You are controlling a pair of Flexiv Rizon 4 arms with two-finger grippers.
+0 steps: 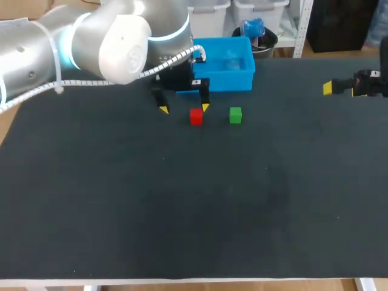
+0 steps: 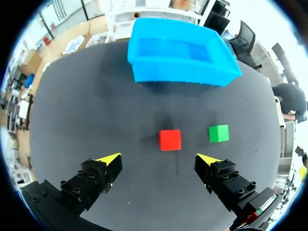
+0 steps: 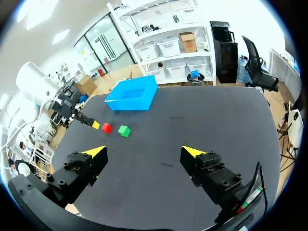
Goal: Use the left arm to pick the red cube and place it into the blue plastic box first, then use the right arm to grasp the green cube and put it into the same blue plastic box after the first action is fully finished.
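The red cube (image 1: 196,116) (image 2: 170,139) (image 3: 106,127) rests on the black table with the green cube (image 1: 235,115) (image 2: 218,133) (image 3: 124,130) a short way to its right. Behind both stands the blue plastic box (image 1: 227,64) (image 2: 180,54) (image 3: 133,95), nothing visible inside it. My left gripper (image 1: 184,108) (image 2: 160,159) hangs open just above and a little left of the red cube, which lies slightly ahead of its yellow fingertips (image 2: 109,158). My right gripper (image 1: 328,88) (image 3: 144,152) is open at the table's far right, well away from the cubes.
The black mat (image 1: 194,200) stretches wide in front of the cubes. My left arm's big white elbow (image 1: 115,42) looms over the table's back left.
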